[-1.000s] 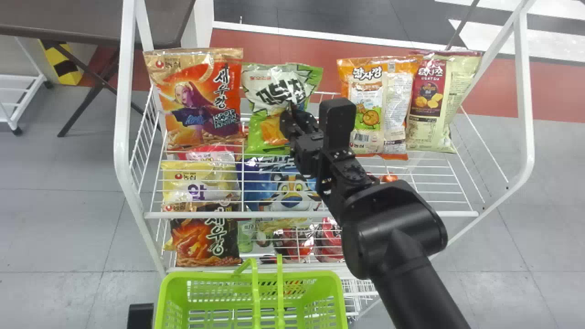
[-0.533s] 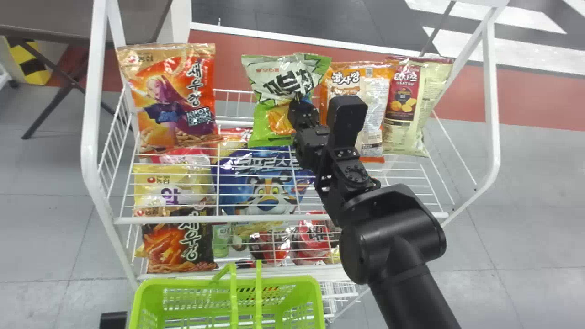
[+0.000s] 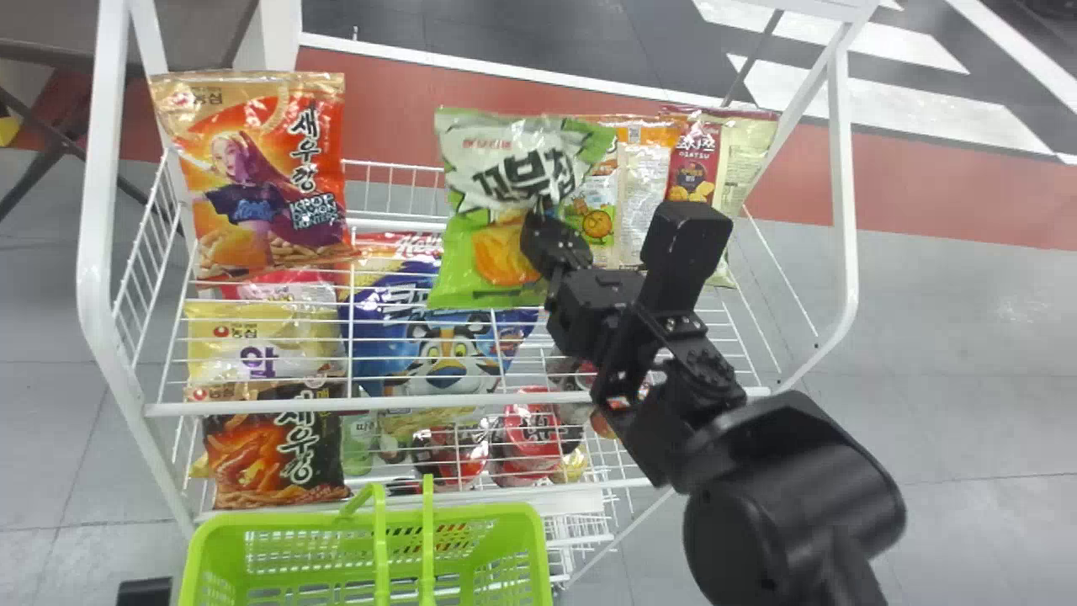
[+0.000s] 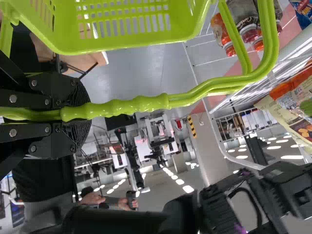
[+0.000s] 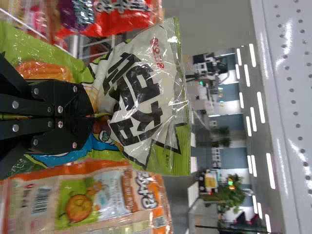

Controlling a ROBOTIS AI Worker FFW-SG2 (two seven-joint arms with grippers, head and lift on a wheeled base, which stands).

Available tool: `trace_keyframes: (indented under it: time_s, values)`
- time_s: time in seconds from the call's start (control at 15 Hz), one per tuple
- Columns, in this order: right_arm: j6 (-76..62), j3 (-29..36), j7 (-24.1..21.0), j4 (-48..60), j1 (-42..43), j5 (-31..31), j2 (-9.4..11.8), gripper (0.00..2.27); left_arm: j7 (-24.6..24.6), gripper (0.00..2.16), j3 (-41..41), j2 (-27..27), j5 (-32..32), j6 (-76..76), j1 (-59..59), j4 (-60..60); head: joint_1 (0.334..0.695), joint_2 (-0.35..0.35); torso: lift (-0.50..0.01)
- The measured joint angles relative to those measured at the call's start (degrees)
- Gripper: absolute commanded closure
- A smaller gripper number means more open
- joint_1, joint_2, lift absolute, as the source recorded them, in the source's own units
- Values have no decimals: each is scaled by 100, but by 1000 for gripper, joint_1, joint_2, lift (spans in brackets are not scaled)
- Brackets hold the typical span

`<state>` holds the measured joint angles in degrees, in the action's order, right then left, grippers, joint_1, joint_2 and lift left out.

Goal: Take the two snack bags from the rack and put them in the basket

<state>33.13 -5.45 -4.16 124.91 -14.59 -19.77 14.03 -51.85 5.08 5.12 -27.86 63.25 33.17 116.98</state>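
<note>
Between the fingers of the right gripper [image 5: 92, 117], pressed towards each other, the green-and-white snack bag [image 3: 484, 168] is pinched near its middle, on its face. In the head view it is seen at upper centre, its long axis running roughly up and down the frame, held in front of the rack's upper shelf [image 3: 471, 401]. An orange snack bag [image 3: 644, 189] stands just to its right; a red-orange snack bag [image 3: 252, 168] is seen at upper left. Which is meant as the second cannot be told.

The basket [image 3: 195, 555] lies at lower left, and its handles [image 4: 146, 103] are clamped by the left gripper [image 4: 83, 116]. The coming move turns on that offset: the bag probably has to be brought down and leftward in the frame, past the front rail, where its lower edge could snag.
</note>
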Motion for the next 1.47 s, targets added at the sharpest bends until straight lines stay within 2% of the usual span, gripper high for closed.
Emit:
trace_keyframes:
  time_s: [0.47, 0.87, 1.13, 1.47]
  values:
    - [3258, 627, -15, 1939, -1217, -406, -13, 2138, -1, 2142, 2, -4, -23, 0, 11, -1, 695, -350, -11]
    - [5423, 1044, -68, 2493, -1754, -570, -23, 2138, 18, 2142, -6, -45, -35, -21, 84, 0, 695, -350, -11]
    - [5626, 880, -68, 2283, -1931, -792, -24, 2138, 53, 2142, 26, -57, -12, -34, 101, 0, 695, -350, -11]
    - [5631, 326, -68, 1806, -1750, -882, -91, 2138, 53, 2142, 83, -47, 0, -18, 121, 44, 695, -350, -11]
